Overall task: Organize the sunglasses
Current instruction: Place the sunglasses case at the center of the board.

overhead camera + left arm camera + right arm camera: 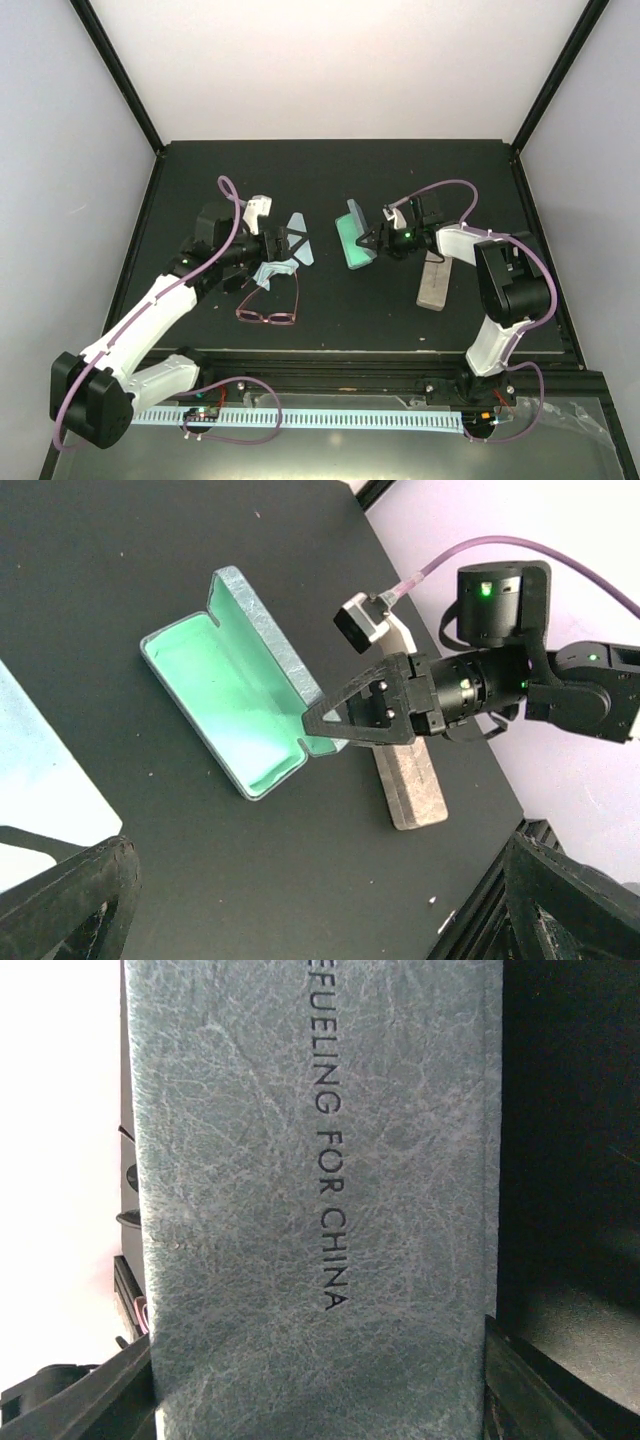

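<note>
right jaws opening at case (235, 705); sunglasses (266, 318) lie free

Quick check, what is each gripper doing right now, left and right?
Left gripper: open, holding nothing.
Right gripper: opening at the edge of the open blue-grey case with the green lining.

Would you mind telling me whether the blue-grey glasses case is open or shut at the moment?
Open: the case shows its green inside in the left wrist view, with nothing in it.
</note>
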Robot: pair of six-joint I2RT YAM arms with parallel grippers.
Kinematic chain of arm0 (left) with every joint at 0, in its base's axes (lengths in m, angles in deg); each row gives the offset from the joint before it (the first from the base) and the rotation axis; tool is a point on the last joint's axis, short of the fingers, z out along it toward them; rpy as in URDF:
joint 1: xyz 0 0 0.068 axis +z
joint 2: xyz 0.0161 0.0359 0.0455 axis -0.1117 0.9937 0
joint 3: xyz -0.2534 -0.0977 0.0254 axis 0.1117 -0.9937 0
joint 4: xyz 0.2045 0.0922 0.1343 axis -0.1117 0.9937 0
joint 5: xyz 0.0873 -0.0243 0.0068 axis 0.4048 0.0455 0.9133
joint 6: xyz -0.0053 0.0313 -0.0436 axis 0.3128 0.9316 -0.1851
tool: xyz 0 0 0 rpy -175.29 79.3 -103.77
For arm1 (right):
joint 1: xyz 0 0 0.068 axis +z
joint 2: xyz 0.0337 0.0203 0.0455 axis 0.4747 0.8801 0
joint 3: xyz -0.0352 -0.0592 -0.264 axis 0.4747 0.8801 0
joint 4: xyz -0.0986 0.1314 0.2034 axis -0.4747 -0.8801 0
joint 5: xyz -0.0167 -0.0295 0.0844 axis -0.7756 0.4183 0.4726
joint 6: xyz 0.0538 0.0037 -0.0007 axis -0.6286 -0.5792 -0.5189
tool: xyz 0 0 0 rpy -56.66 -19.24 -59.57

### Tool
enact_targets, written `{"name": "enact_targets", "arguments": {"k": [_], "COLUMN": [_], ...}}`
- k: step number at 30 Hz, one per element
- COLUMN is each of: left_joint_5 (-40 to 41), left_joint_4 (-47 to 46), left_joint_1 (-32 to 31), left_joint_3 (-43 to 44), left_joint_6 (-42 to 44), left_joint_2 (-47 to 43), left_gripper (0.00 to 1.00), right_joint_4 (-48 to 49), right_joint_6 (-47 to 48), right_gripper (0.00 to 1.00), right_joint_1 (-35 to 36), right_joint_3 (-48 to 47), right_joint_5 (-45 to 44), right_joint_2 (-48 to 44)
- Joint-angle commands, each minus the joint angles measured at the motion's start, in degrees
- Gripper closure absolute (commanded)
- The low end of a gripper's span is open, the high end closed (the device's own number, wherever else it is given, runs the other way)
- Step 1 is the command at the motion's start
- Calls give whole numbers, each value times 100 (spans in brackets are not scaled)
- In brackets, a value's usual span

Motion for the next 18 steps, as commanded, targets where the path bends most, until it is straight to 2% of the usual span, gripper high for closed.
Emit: {"name": "enact_targets", "arguments": {"k": [1, 4, 7, 18], "left_joint_5": [-95, -161, -224, -186], "left_joint_4": [14, 74, 194, 294], "left_joint_1": [40, 40, 40, 44], "left_joint_3": [140, 214, 275, 263], "left_joint_6": [131, 137, 153, 234], "left_joint_2": [155, 261, 334, 358], "left_gripper": [1, 1, 1, 1], "right_joint_4": [194, 184, 119, -511], "right_joint_6": [414, 447, 530, 764], "right_gripper": [29, 15, 5, 2], "right_joint_1": [-65, -96, -94, -84], "right_joint_3": [-9, 11, 18, -123], "right_joint_5": [308, 201, -31, -945], "right_joint_2": [135, 187, 76, -328]}}
